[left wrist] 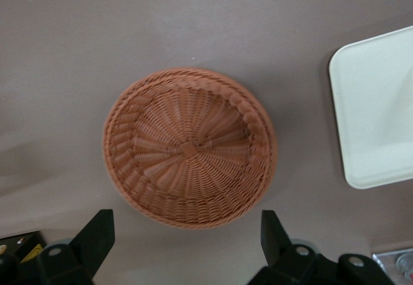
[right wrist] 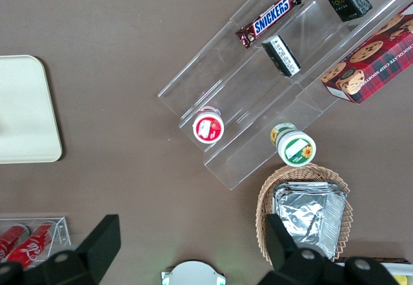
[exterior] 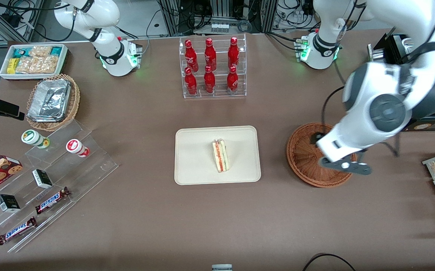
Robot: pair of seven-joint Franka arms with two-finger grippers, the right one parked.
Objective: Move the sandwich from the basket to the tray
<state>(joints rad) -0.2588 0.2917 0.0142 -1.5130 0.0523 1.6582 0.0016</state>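
- Clear-wrapped and small, the sandwich [exterior: 220, 155] lies on the tray [exterior: 196, 173], about midway across it, with its red and green filling edge turned up toward the front camera — so by the look of things the placing is done.
- It would likely handle as a light, soft thing: the bread would squash under a hard pinch and the wrap looks slippery. The safest hold would be a gentle one across the two flat bread faces, near the thick end of the wedge, not on the thin point.
- Woven reddish-brown wicker, the basket [exterior: 307, 162] sits on the counter [exterior: 145, 226] toward the working arm's end, near the tray but apart from it. The wrist view shows its bowl [left wrist: 189, 149] holding nothing — only the weave of its floor.
- The pincer [left wrist: 187, 246] hovers above the basket with its two dark fingers [left wrist: 97, 233] spread wide and nothing between them; in the front view the arm covers part of the basket's rim.
- Other containers stand well off:
  - a clear rack [exterior: 213, 67] holds six red bottles, farther from the front camera than the tray;
  - a lighter wicker basket [exterior: 72, 105] holds foil trays [exterior: 49, 99], toward the parked arm's end;
  - a white bin [exterior: 6, 73] of snack packets sits just beside it.
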